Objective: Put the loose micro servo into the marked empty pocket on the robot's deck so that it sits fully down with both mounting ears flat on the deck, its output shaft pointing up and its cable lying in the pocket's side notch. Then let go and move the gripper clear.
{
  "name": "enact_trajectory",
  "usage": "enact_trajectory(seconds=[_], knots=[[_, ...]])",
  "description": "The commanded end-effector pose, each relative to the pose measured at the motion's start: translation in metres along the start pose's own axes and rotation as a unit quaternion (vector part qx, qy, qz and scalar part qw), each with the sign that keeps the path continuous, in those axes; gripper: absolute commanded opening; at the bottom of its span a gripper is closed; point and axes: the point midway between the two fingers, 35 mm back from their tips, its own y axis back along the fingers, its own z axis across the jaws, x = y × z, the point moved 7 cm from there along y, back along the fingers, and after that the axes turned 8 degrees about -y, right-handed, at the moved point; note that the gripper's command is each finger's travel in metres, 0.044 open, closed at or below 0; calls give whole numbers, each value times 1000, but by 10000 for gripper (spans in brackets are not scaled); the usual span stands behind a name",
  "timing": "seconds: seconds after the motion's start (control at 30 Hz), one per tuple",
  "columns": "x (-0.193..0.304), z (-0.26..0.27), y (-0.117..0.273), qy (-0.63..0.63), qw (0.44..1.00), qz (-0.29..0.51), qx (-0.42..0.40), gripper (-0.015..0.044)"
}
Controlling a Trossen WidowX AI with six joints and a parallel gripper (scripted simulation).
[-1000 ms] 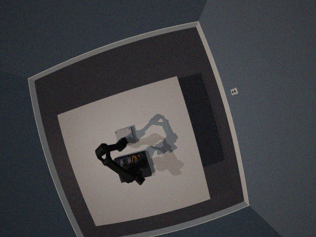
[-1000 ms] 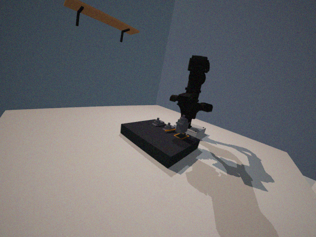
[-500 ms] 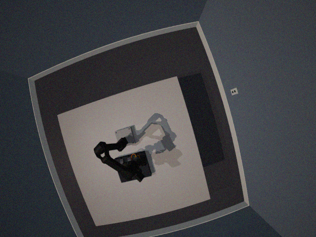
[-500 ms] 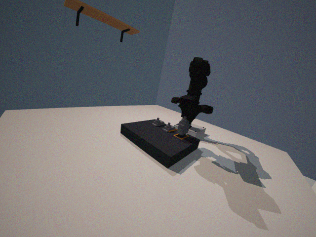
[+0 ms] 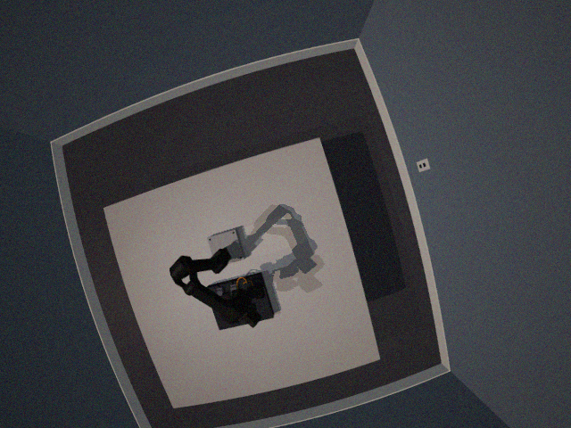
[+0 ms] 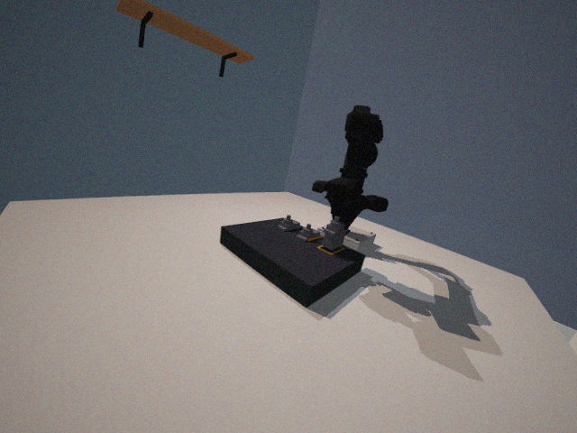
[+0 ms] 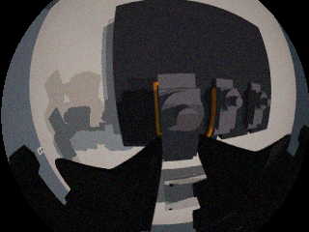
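The micro servo [image 6: 334,236] [image 7: 181,103] is grey and upright, its output shaft up. My gripper [image 6: 342,225] [image 7: 180,141] is shut on it. The servo is over the orange-outlined pocket [image 6: 325,250] [image 7: 157,113] on the dark deck [image 5: 268,309] [image 6: 270,246] [image 7: 193,39]. Its ears stand above the deck; whether its bottom has entered the pocket I cannot tell. An orange cable [image 5: 242,277] [image 7: 213,108] curves beside the servo, towards the neighbouring servo; the side notch is not visible. In the top view the arm hides the gripper.
Two seated servos [image 6: 288,224] [image 6: 307,232] [image 7: 227,103] [image 7: 256,106] stand in a row beside the marked pocket. A pale box [image 5: 221,239] [image 6: 361,239] is near the arm's base, behind the deck in the exterior view. A wooden shelf [image 6: 186,32] hangs on the wall.
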Motion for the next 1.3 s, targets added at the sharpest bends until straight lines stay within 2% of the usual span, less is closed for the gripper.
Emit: enact_trajectory(seconds=[0.0, 1.27], knots=[[0, 0, -1, -1, 1000, -2, -1, 0], [0, 0, -32, -1, 1000, -2, -1, 0]])
